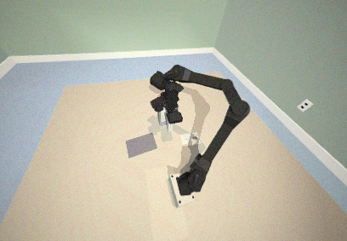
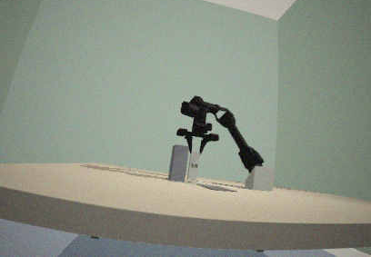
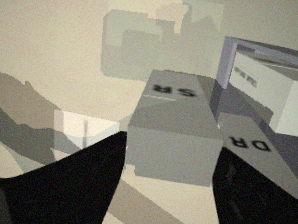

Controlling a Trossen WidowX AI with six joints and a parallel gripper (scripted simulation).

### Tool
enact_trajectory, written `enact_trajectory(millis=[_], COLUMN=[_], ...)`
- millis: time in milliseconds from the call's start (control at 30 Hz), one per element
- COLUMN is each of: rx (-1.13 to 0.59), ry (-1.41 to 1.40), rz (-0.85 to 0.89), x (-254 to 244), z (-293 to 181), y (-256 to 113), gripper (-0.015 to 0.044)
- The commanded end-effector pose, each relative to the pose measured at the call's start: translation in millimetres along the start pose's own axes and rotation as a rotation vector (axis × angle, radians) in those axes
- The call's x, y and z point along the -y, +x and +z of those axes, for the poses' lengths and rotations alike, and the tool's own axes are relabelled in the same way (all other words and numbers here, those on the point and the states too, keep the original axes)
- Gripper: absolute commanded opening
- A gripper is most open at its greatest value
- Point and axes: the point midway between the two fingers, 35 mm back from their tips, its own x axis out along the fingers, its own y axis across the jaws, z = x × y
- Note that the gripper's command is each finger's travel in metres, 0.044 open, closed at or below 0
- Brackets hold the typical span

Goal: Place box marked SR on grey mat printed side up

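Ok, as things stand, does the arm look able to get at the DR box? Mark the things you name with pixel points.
Probably not yet: its end effector (image 1: 167, 123) (image 2: 195, 152) (image 3: 170, 148) is shut on the SR box (image 2: 194, 166) (image 3: 172, 117), right beside the DR box (image 3: 250, 145).

Black "SR" printed lg. on side of pale box (image 2: 194, 166) (image 3: 175, 112), upside down in wrist view, upright in exterior view. Black "DR" marks a 2nd pale box (image 3: 256, 142) alongside, also inverted in wrist view. Smaller dark print on a 3rd box (image 3: 262, 87), nr. DR box, too blurred to read.
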Motion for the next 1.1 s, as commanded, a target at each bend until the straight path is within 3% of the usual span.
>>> enact_trajectory(millis=[0,1067], rx=[0.001,0.014], ry=[-0.004,-0.084], rz=[0.001,0.002], x=[-1,-30], z=[4,81], y=[0,-5], gripper=[0.0154,0.0154])
